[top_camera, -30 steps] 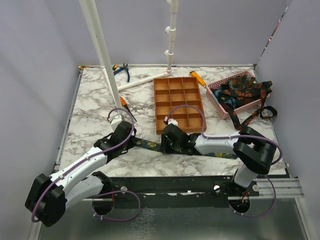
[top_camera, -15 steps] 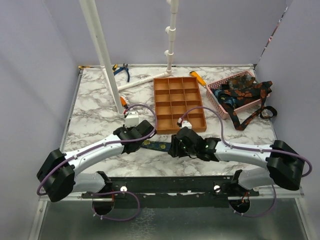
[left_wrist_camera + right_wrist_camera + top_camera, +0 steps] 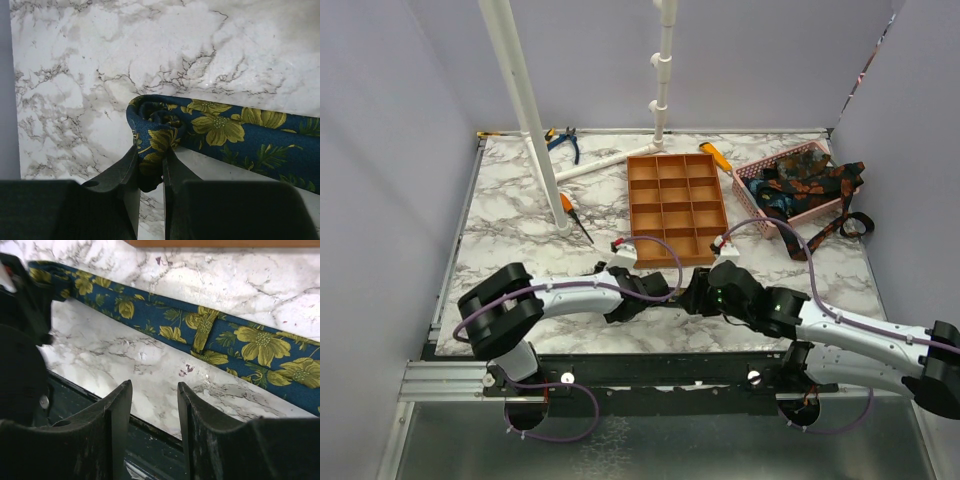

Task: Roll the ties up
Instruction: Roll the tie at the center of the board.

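Marble-patterned desk (image 3: 510,250), pale walls on three sides. Left hand (image 3: 150,161): fingers pressed together on the curled end of the navy tie (image 3: 220,125) (yellow flower print), pinching the small coil from below in the wrist view. The coil looks like only a first turn or two, loose rather than tight. From it, the rest of the tie runs out flat on the desk toward the right, along the near edge in front of the orange tray (image 3: 632,205). Right hand (image 3: 154,400): fingers spread, nothing between them, hovering over bare marble just beside the flat stretch of tie, not touching it. Other ties (image 3: 800,185) lie tangled in the pink basket (image 3: 752,200) at the far right, some spilling over its rim onto the desk; none of those appear rolled. Judgement: task is at an early stage, with one roll just begun, most of this tie's length left to wind, and the basket pile not yet started.
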Robot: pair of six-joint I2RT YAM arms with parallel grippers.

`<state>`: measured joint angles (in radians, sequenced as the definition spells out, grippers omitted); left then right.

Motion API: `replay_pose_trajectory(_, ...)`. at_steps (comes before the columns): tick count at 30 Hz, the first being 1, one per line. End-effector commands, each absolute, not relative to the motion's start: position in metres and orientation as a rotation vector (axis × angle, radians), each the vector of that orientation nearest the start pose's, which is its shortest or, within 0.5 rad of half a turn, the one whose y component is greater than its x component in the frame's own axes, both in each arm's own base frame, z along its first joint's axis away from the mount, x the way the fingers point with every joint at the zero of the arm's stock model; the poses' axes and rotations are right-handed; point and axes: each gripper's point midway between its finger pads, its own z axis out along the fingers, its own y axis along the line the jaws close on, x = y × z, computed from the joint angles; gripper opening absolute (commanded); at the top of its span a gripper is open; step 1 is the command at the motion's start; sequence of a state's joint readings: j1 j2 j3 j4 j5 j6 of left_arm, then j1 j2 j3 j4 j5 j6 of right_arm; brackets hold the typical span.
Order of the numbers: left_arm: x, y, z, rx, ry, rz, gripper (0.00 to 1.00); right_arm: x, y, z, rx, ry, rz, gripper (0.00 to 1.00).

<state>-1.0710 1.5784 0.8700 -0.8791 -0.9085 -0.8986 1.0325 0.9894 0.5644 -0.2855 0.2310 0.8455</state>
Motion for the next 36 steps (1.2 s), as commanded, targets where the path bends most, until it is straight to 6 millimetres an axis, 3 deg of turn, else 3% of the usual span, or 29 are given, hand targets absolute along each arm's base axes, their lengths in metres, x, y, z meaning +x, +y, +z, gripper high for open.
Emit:
replay_pose_trajectory(1, 0.212, -0.144, 0.062, 0.251, 2.212, 0.714, 0.00, 0.162, 0.228, 0.102, -0.029, 2.349, 0.641, 0.46)
replay_pose_trajectory(9, 0.204, -0.162, 0.049, 0.341, 2.181, 0.763, 0.01, 0.160, 0.218, 0.107, -0.003, 2.342, 0.624, 0.46)
replay_pose_trajectory(15, 0.196, -0.177, 0.034, 0.353, 2.255, 0.682, 0.46, 0.161, 0.215, 0.112, 0.015, 2.329, 0.618, 0.46)
replay_pose_trajectory(21, 0.191, -0.194, 0.033, 0.350, 2.324, 0.551, 0.63, 0.163, 0.211, 0.113, 0.026, 2.326, 0.597, 0.46)
replay_pose_trajectory(28, 0.186, -0.213, 0.054, 0.334, 2.369, 0.351, 0.76, 0.163, 0.210, 0.116, 0.041, 2.322, 0.597, 0.47)
replay_pose_trajectory(31, 0.185, -0.222, 0.070, 0.326, 2.368, 0.247, 0.84, 0.164, 0.210, 0.119, 0.041, 2.316, 0.600, 0.48)
replay_pose_trajectory(33, 0.184, -0.225, 0.083, 0.317, 2.364, 0.181, 0.96, 0.164, 0.210, 0.121, 0.038, 2.311, 0.600, 0.49)
replay_pose_trajectory(36, 0.184, -0.227, 0.099, 0.282, 2.386, 0.072, 0.99, 0.165, 0.215, 0.125, 0.011, 2.304, 0.621, 0.50)
